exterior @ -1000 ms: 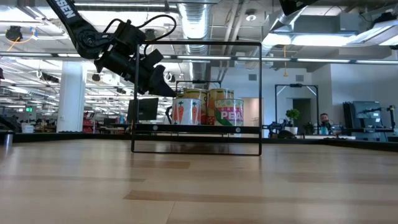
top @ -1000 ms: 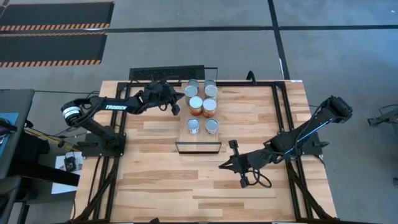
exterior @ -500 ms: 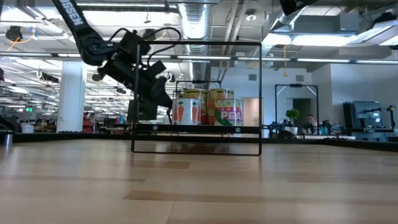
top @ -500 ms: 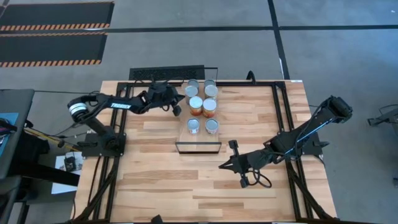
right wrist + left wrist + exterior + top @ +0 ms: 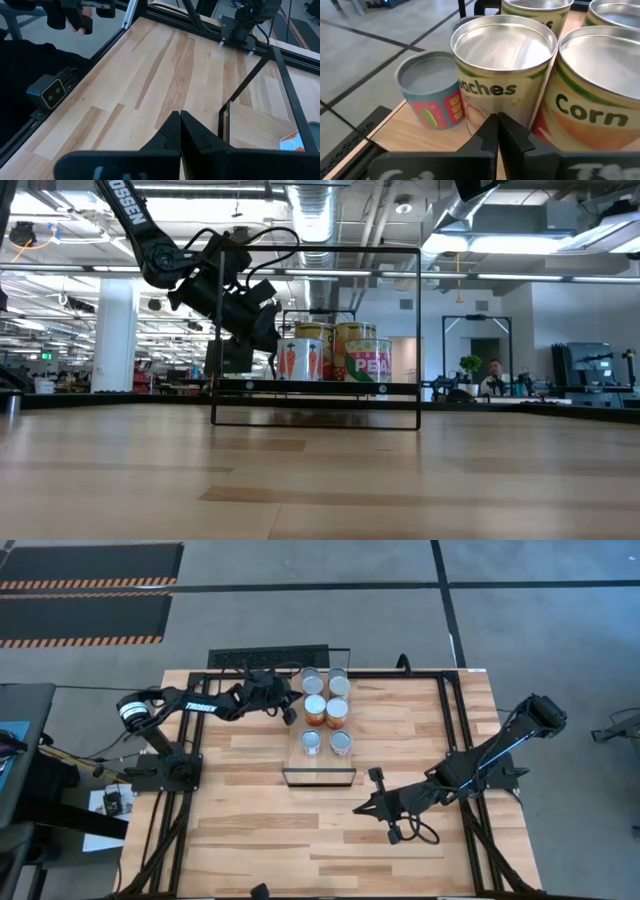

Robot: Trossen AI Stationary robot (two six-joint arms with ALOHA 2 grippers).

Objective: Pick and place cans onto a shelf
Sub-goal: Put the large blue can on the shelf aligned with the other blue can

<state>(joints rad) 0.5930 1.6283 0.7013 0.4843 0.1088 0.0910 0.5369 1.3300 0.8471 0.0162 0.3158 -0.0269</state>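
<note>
Eight cylindrical metal cans with ribbed silver lids stand in pairs on the light-wood shelf framed in thin black metal, clustered toward its far end above the slatted wooden table. Over the last second the left gripper has swung in close beside the orange-labelled peaches can, fingers clenched and empty, perhaps to nudge it. Right gripper rests clenched near the table's middle, idle
</note>
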